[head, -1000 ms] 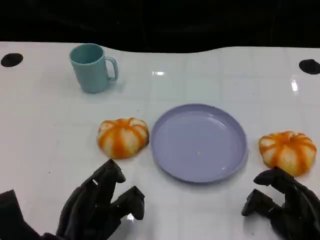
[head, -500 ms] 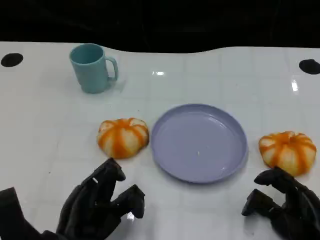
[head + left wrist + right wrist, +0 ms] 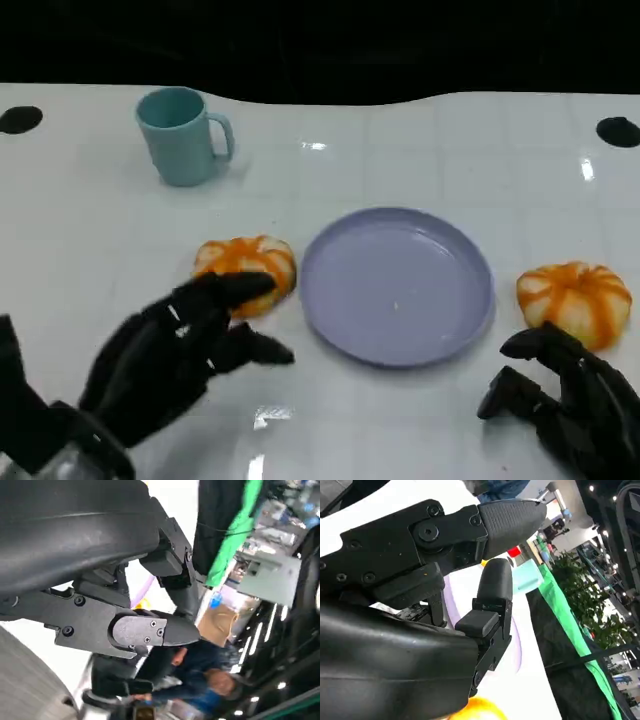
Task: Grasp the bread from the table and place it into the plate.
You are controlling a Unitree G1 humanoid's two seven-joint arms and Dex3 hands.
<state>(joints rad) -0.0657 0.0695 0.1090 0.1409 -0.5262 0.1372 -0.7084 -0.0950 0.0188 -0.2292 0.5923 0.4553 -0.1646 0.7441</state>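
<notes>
Two round orange-and-white breads lie on the white table. The left bread (image 3: 250, 259) is just left of the lilac plate (image 3: 398, 288), and the right bread (image 3: 574, 302) is just right of it. My left hand (image 3: 175, 352) hovers in front of the left bread with its fingers spread; the fingertips (image 3: 243, 287) overlap its near edge and hold nothing. My right hand (image 3: 562, 402) sits low, just in front of the right bread, fingers apart and empty. In the right wrist view, an orange edge of the bread (image 3: 481, 711) shows beside my hand, with the plate (image 3: 516, 647) beyond.
A teal mug (image 3: 181, 135) stands at the back left, well away from the plate. Two black round marks (image 3: 617, 131) sit near the table's far corners. A person (image 3: 202, 677) appears in the background of the left wrist view.
My left hand has risen and reached forward toward the left bread, and its fingers now cover the bread's near edge. The right hand has barely moved.
</notes>
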